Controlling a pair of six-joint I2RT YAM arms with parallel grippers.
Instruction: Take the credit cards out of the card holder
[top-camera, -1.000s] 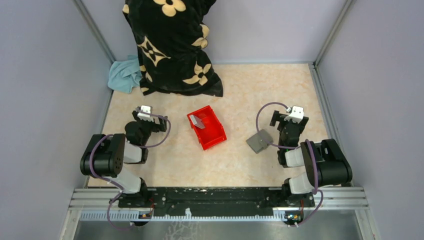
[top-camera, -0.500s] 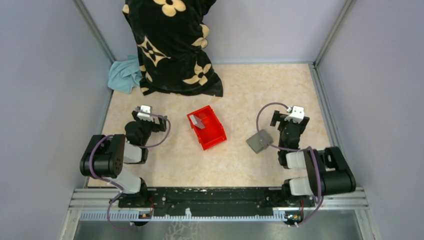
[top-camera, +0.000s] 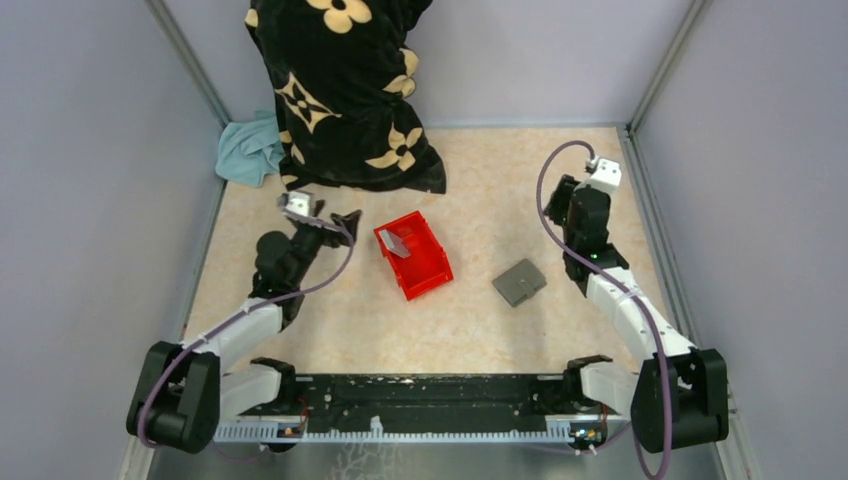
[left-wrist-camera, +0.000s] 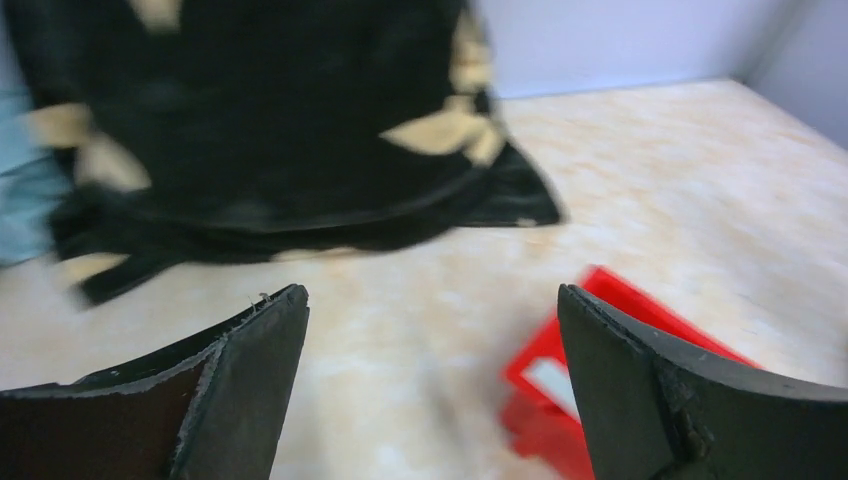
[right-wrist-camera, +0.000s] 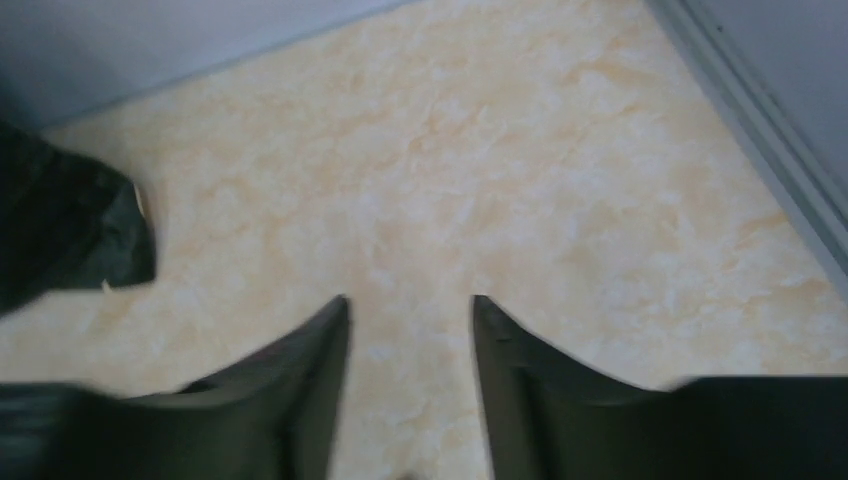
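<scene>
reach phase: card holder (top-camera: 519, 282) lies shut on the counter (top-camera: 480, 180), near the red bin (top-camera: 432, 272) holding one grey card (top-camera: 397, 243). left pincer (left-wrist-camera: 430, 300) and right pincer (right-wrist-camera: 410, 305) hang released, empty; next, one must descend onto the holder.

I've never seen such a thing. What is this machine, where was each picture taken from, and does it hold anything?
These are two robot arms bolted at the near edge of a table. The wide picture looks down from above; the other two come from cameras on each wrist, so the dark wedges are that arm's own fingers. The left hand and right hand both stand open and hold nothing. On it lie a red bin with a small grey card leaning inside, a flat grey card holder, a black flowered cloth and a blue cloth.
</scene>
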